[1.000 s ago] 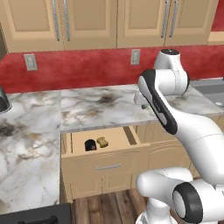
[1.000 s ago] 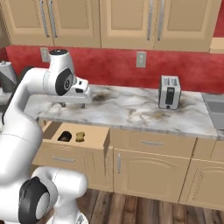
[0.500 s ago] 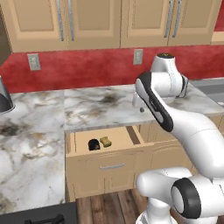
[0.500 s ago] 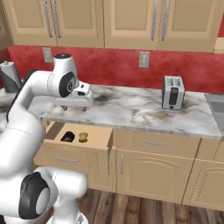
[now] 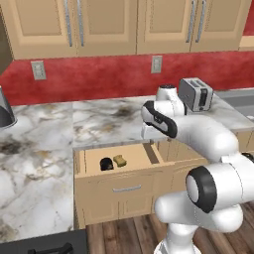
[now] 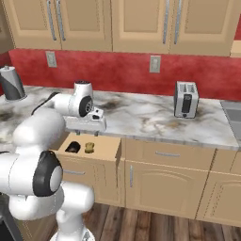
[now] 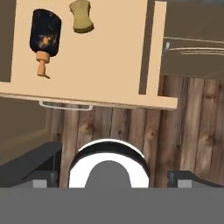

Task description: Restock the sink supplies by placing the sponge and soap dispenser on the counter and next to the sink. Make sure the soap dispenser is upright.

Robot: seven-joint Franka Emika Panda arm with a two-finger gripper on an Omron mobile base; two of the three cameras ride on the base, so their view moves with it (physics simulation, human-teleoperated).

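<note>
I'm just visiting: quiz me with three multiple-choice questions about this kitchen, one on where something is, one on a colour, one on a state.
1. Where is the sponge?
A. in the open drawer
B. in the sink
C. on the toaster

2. What colour is the soap dispenser body?
A. white
B. black
C. green

3. How is the soap dispenser placed?
A. standing upright on the counter
B. lying on its side
C. hanging from a hook

Answers: 1 A, the hand view shows it on the drawer floor beside the bottle. 2 B, its body is black with an orange-brown pump. 3 B, it lies flat in the drawer.

sponge (image 7: 82, 16), soap dispenser (image 7: 44, 35) lying in drawer (image 7: 87, 65)
</note>
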